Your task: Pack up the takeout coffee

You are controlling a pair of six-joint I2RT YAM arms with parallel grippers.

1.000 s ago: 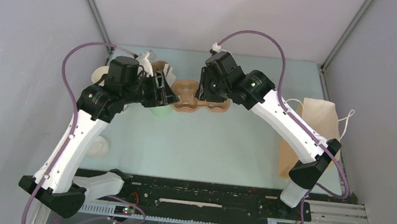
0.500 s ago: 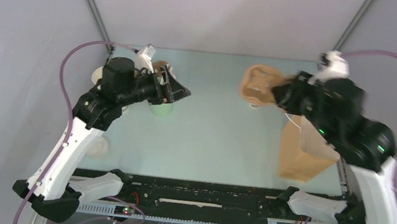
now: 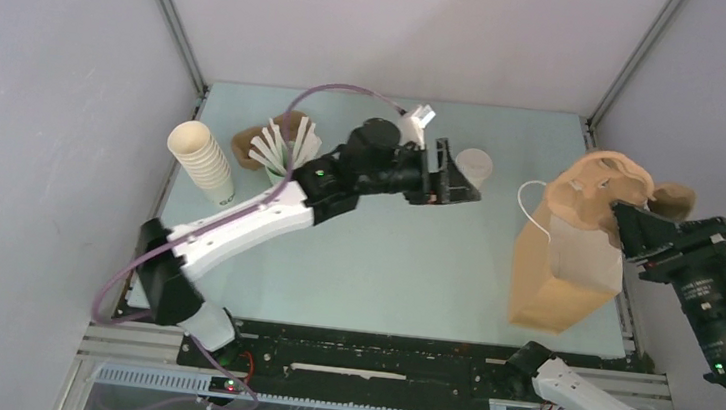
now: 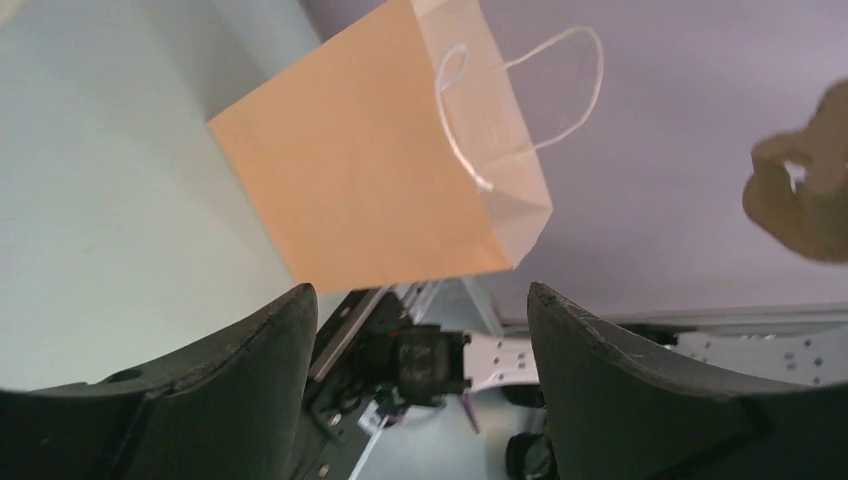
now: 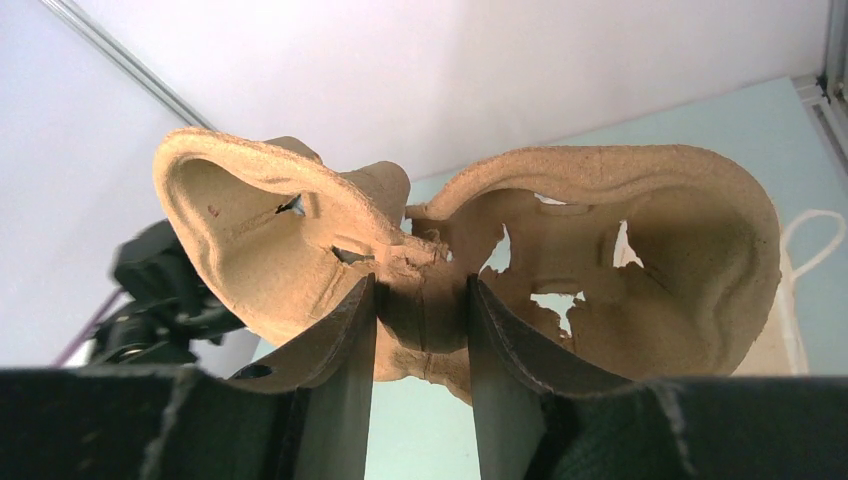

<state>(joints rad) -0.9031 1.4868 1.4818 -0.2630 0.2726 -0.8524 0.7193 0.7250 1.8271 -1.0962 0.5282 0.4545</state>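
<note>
The small tapered cream-white paper cup [image 3: 473, 165] stands upright on the pale green table [image 3: 383, 267] toward the far edge, not yet packed, and I can't tell from above whether it has a lid. The left gripper [image 4: 420, 305] lies just beside it on the near side. Its jaws are spread wide with nothing between them, and the left wrist camera looks past the cup toward the bag, so the cup doesn't appear in that view at all. Off to the right, the right gripper [image 5: 420, 300] pinches the central web of a brown moulded-pulp cup carrier [image 3: 602, 183], holding it over the open mouth of the tan paper bag with white cord handles [image 3: 563, 275]. I judge the step in hand to be getting the carrier into the bag, with the coffee to follow. Next, I reckon the left arm has to carry its open fingers on past the cup to the paper bag and grip it by the near handle or rim. The bag's interior is hidden under the carrier. Much of the right arm runs out of the overhead view. Well to the left stand a stack of cream cups [image 3: 201, 157] and a pale green cup of white sticks [image 3: 284, 147], neither of them part of this job.
</note>
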